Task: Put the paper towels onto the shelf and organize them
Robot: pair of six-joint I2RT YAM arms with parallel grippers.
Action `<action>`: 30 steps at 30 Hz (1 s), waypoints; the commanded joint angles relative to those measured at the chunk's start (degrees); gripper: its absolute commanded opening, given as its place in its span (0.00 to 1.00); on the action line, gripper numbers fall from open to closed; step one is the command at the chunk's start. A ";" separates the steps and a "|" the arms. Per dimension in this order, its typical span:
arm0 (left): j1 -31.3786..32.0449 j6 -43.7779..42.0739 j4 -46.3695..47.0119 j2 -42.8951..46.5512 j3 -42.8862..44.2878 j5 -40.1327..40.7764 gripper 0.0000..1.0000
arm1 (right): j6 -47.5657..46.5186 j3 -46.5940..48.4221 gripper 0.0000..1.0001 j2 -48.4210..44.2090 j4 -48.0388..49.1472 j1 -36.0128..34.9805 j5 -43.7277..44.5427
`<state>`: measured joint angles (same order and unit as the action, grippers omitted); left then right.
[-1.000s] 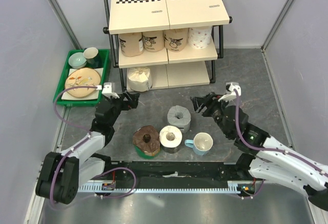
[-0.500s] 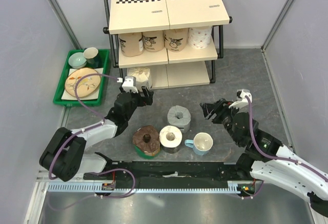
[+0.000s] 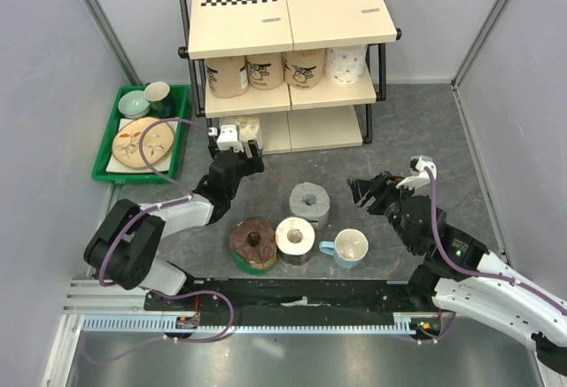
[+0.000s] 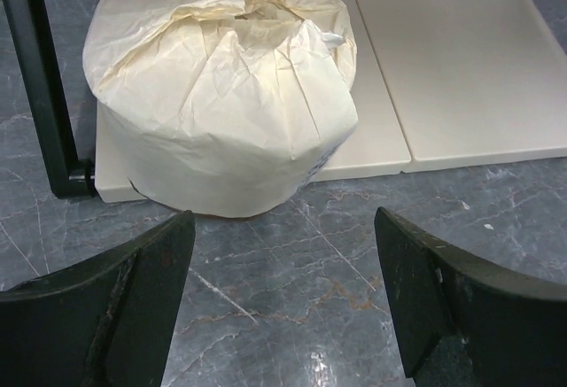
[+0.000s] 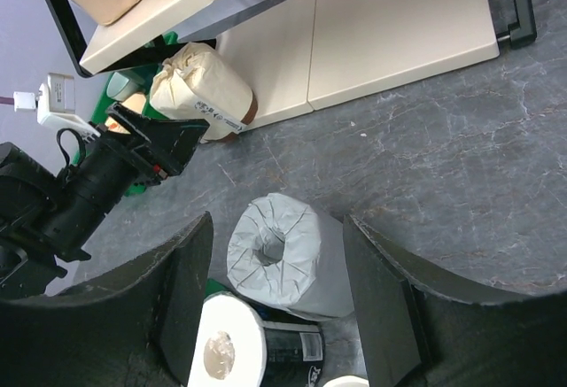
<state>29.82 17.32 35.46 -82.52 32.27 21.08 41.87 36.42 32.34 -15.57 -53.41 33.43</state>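
Grey marbled surface between pale wall panels, shelf at twelve o'clock, green tray of dishes at ten. Middle tier already filled with four upright rolls; bottom tier holding only a cream-wrapped roll, parked on the front left corner of its board and seemingly poking past the front edge. Left end effector low and just short of that roll, fingers spread wide, nothing held. Likely trouble there: pinching only the loose crumpled wrap and slipping or tearing it; nudging rather than gripping and toppling the roll off the board lip; catching the left finger on the black frame post just beside the roll at nine o'clock. Right end effector hovering at three o'clock of the grey roll, fingers partly apart and empty. Hazard on that side: crowding, with white roll and brown roll near at six to seven o'clock and mug at five, so easy to shove neighbours or tip the mug with a wide or skewed approach. Also worth watching: both arms working the same stretch in front of the shelf, with a brush between them possible.
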 commanded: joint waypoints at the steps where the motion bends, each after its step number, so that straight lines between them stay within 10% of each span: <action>1: 0.41 -2.56 1.80 -2.90 2.97 4.58 0.89 | -0.03 -0.56 0.68 -0.43 0.54 -0.29 1.11; 30: -0.11 -4.49 3.04 -14.95 12.29 15.30 0.88 | -0.03 -3.20 0.70 -3.60 0.72 -0.29 0.58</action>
<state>30.02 14.44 36.14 -96.60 42.46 33.04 41.65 33.50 29.50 -15.40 -53.41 33.36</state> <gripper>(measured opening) 0.880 0.699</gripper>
